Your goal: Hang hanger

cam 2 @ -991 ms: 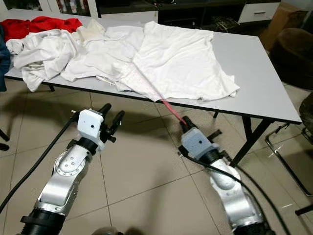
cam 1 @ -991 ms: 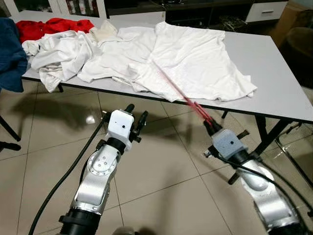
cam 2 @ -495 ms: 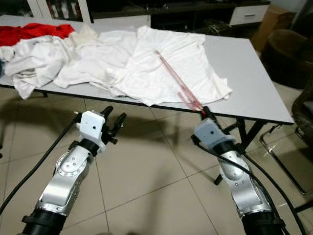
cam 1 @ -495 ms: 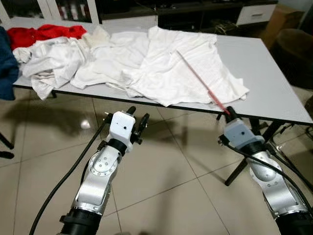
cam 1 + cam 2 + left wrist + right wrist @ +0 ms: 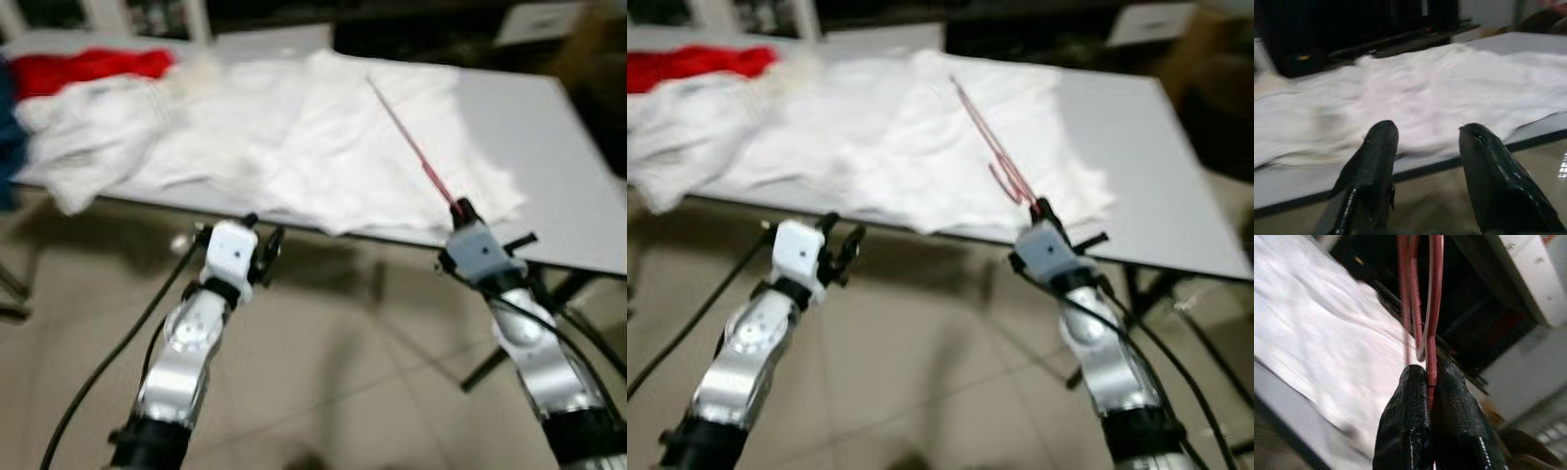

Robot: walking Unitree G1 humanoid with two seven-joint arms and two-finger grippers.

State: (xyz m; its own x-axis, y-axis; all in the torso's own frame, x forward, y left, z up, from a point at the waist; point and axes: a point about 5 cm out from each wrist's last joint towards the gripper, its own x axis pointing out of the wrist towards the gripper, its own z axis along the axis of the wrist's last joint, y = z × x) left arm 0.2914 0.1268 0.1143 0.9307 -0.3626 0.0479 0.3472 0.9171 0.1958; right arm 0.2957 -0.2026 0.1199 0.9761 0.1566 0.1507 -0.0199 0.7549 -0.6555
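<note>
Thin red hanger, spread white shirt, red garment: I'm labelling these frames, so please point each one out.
Thin red hanger (image 5: 986,145), right eye view, middle of its long bars.
Spread white shirt (image 5: 343,157), left eye view, bare cloth at its centre.
Red garment (image 5: 83,67), left eye view, middle of the crumpled heap.

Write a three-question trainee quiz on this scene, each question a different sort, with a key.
1. True or false: the right gripper is shut on the red hanger.
2. What lies spread on the table beneath the hanger? A) white shirt B) blue towel C) newspaper
3. Fill in: the left gripper has its jaws ____ and holds nothing.

Key: 1 true; 2 A, the white shirt; 3 open.
</note>
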